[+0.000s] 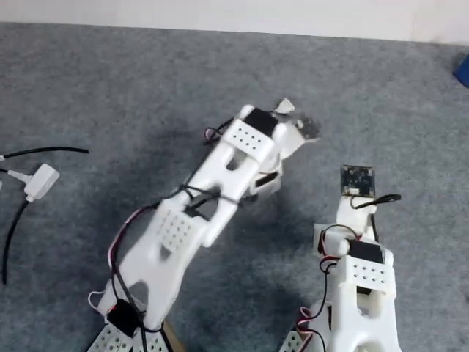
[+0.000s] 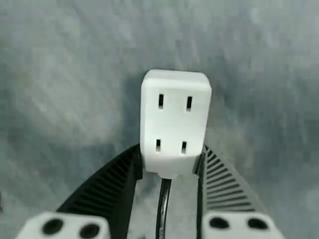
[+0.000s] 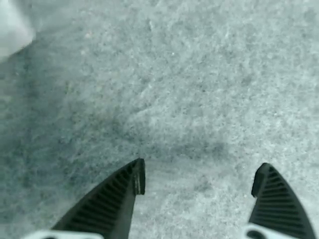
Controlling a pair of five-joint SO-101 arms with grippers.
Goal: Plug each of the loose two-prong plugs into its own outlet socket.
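White outlet block (image 2: 174,117) sits clamped in the left gripper (image 2: 170,152), facing its wrist camera; high view adds a loose plug (image 1: 42,181); right gripper (image 3: 201,169) gapes empty

Left arm (image 1: 212,198) bars the carpet's (image 1: 110,95) middle (plug (image 1: 40,182) and cable (image 1: 11,235) lie leftward).

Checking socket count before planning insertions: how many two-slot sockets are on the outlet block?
2. One socket sits near the free end of the outlet block, the other socket nearer the left gripper holding it. Other faces are hidden.
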